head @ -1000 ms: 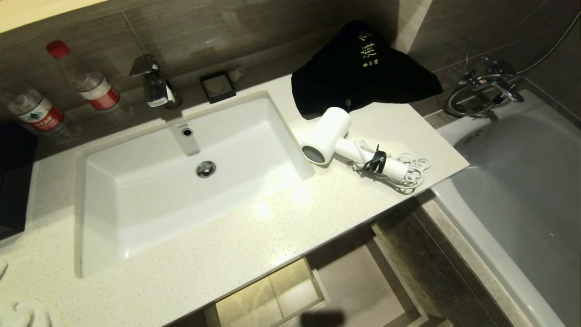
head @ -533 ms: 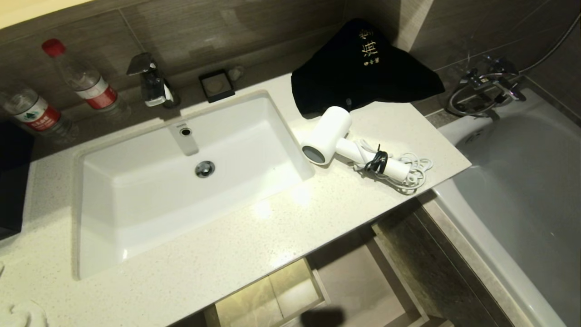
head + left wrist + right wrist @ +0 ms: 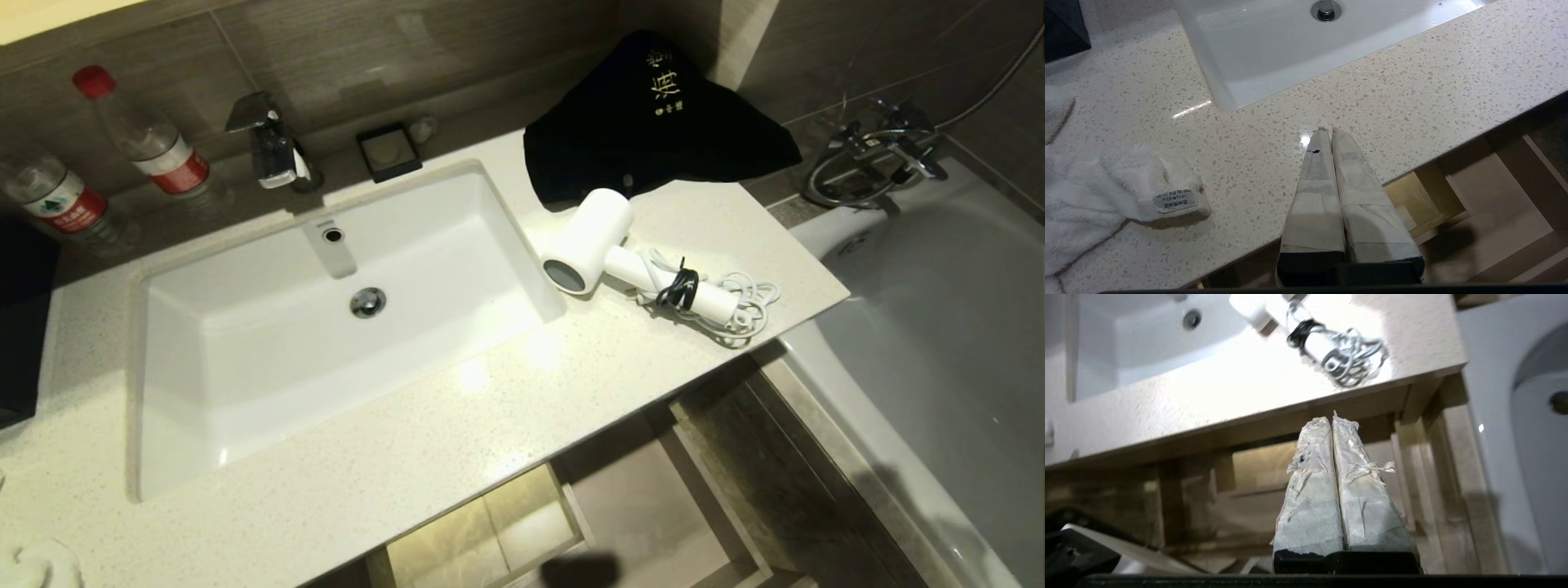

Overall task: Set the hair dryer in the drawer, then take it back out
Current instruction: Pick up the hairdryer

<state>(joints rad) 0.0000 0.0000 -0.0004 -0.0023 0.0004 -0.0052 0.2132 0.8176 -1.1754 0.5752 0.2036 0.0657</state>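
Hair dryer (image 3: 589, 241) lay on countertop (image 3: 457, 433) between sink (image 3: 343, 310) & bathtub (image 3: 939, 343), by black cloth (image 3: 653, 122). Drawer (image 3: 653, 506) stood open below. I saw right gripper (image 3: 1331, 421) pressed closed, empty, under counter edge; left gripper (image 3: 1327, 130) closed too, over countertop.

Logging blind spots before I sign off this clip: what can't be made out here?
- Drawer: head view, the countertop covers its back part and the picture's lower edge cuts its front.
- Hair dryer: right wrist view, barrel cut by the top edge, blurred.
- Black cloth: head view, smallest gold lettering too small to read.
- Right gripper and left gripper: absent from head view.
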